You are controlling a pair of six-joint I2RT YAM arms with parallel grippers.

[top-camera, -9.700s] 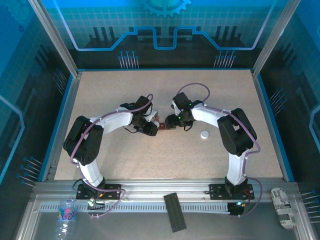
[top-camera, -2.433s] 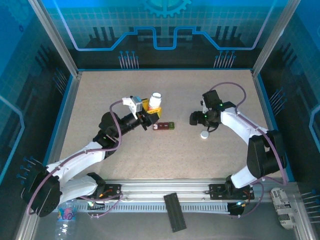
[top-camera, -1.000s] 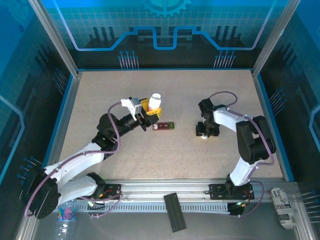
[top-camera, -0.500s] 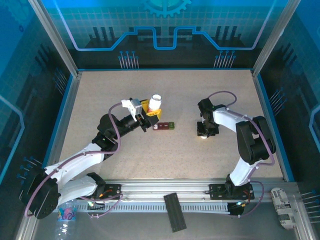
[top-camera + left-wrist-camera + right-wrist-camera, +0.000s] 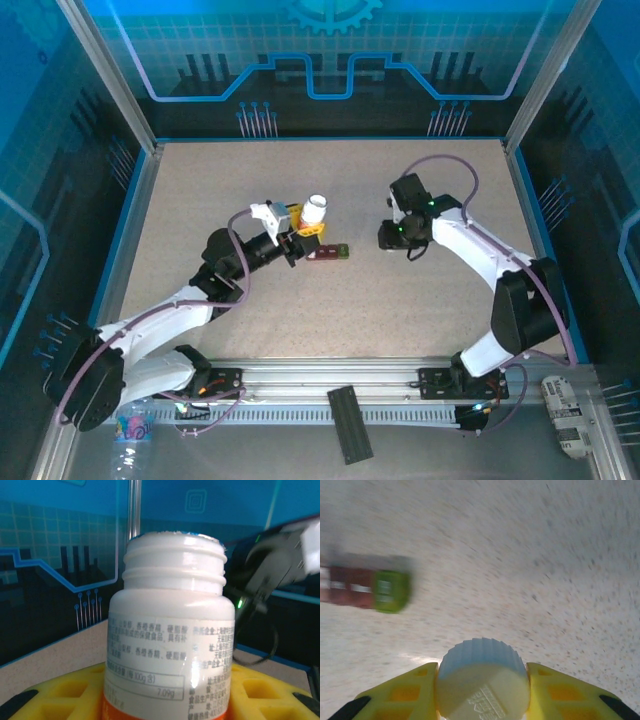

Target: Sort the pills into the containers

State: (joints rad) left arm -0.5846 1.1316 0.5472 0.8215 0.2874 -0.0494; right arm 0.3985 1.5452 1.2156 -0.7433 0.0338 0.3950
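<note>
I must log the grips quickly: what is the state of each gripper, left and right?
Left gripper: closed on the uncapped white bottle.
Right gripper: closed on the white cap.

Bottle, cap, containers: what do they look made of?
The bottle looks like glossy white plastic: bright highlights, moulded neck threads, and a printed label that may be paper. The cap looks like white plastic too, but duller, with a ribbed rim and embossed top. The containers are probably plastic, dark red and green; they are too blurred to judge the finish.
</note>
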